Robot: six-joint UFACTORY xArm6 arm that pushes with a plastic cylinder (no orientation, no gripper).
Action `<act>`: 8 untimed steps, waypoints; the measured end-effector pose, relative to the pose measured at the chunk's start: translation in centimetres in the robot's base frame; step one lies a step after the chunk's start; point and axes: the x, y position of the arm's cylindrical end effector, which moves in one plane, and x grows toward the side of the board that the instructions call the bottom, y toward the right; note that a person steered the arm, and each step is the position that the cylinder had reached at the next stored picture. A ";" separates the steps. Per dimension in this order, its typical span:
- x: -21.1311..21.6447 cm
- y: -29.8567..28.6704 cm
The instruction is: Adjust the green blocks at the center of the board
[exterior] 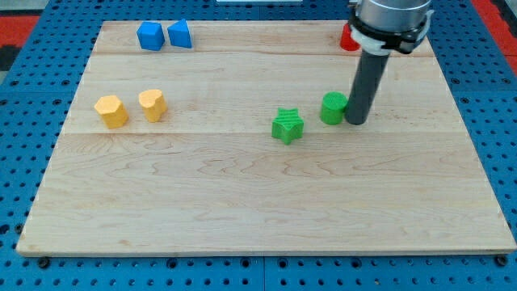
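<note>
two green blocks: my tip [356, 121] touches the green cylinder's [332, 107] right, green star [287, 126] left.

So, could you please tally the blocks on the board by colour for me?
Blue: 2, blue cube and blue wedge-like block
Yellow: 2
Green: 2, green star and green cylinder
Red: 1, partly hidden
Total: 7

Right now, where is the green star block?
The green star-shaped block sits near the board's middle, just left of the green round block, which my tip touches from the right.
</note>
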 end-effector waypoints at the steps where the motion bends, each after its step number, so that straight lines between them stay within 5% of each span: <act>1: -0.4 -7.6; 3: 2.7 1.2; 4: 8.2 -7.5; 6: 2.8 -11.2; 8: 3.6 4.4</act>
